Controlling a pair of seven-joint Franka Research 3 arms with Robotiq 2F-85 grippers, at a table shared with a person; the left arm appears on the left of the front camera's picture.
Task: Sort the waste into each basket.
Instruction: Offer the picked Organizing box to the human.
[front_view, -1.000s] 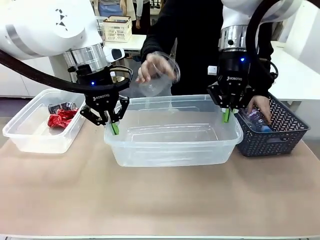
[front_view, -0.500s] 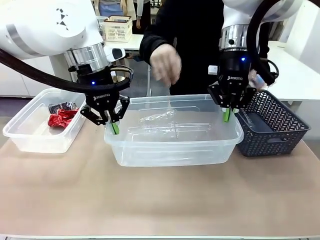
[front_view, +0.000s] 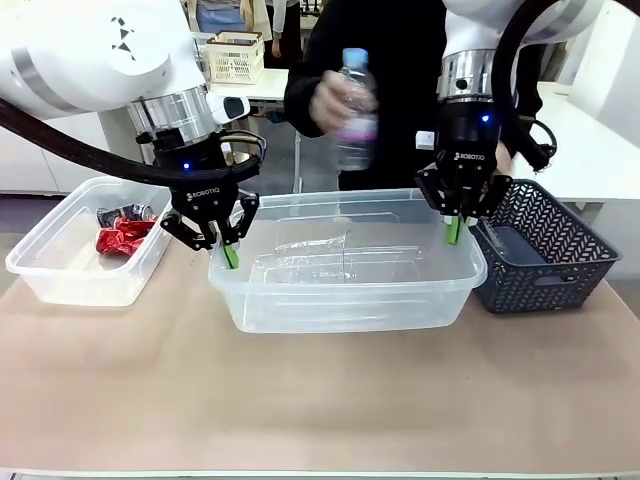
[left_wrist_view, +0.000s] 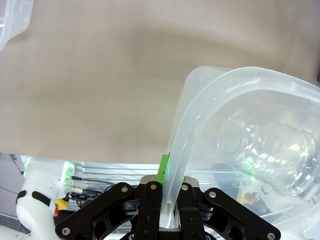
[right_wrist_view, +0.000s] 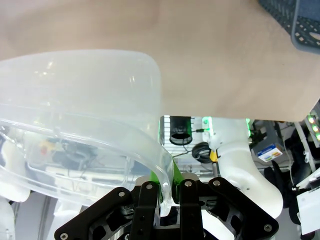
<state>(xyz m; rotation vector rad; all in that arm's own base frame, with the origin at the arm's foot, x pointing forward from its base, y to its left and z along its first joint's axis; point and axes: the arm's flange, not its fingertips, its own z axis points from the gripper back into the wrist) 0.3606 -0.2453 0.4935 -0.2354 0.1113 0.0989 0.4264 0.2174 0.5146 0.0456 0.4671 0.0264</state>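
A large clear basket (front_view: 345, 310) stands mid-table. My left gripper (front_view: 229, 254) is shut on its left rim, and my right gripper (front_view: 455, 231) is shut on its right rim. One clear plastic cup (front_view: 315, 245) lies inside it. Above the basket, the person's hand holds up a clear bottle (front_view: 355, 100) with a pink label. A smaller clear basket (front_view: 60, 275) at the left holds crushed red cans (front_view: 122, 238) and a black-silver can (front_view: 120, 213). The left wrist view shows my left gripper (left_wrist_view: 167, 175) pinching the rim (left_wrist_view: 200, 115), with the cup (left_wrist_view: 265, 145) behind the wall. The right wrist view shows my right gripper (right_wrist_view: 167, 182) clamped on the rim (right_wrist_view: 100, 125).
A dark grey woven-pattern basket (front_view: 545, 265) sits at the right, beside the large basket. The person stands at the far side of the table. The near half of the brown tabletop (front_view: 320, 400) is bare.
The person dropped a clear plastic cup into the large basket, took a bottle from the grey basket and lifted it over the large basket. Both grippers have kept still on the rim.
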